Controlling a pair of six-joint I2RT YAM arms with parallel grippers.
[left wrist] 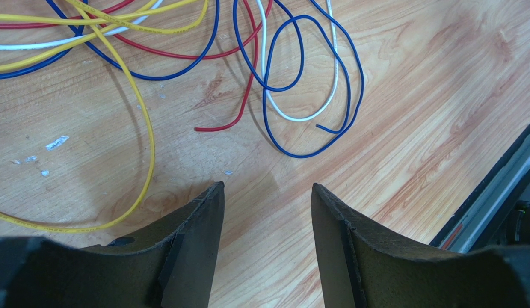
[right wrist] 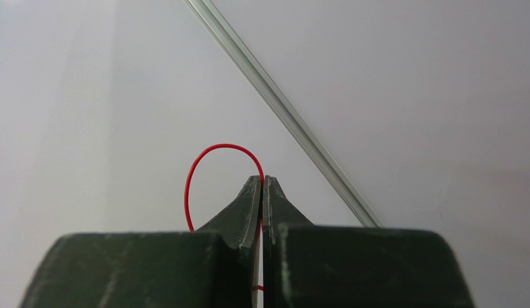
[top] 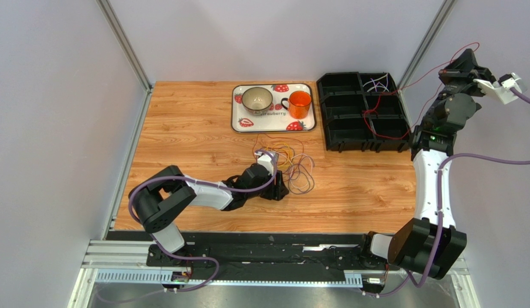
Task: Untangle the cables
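Your top cam sits high & behind the arm bases [top: 164,240], looking down & fwd over the whole table [top: 184,128], far enough to take in every edge. Left wrist cam hangs low over the wood, looking past its own fingers [left wrist: 139,256] at the cables [left wrist: 299,83], v. close; you get those same cables mid-table from the top. Right wrist cam is up at far rt, facing the grey wall [right wrist: 409,96] & frame post [right wrist: 280,109], red cable [right wrist: 222,145] right at the lens.

Passage is afforded over bare wooden tabletop [top: 184,128] at left. Centre is obstructed by thin multicoloured cables [top: 301,173], upper centre by white strawberry-printed tray [top: 267,123], upper right by black compartmented bin [top: 362,115].
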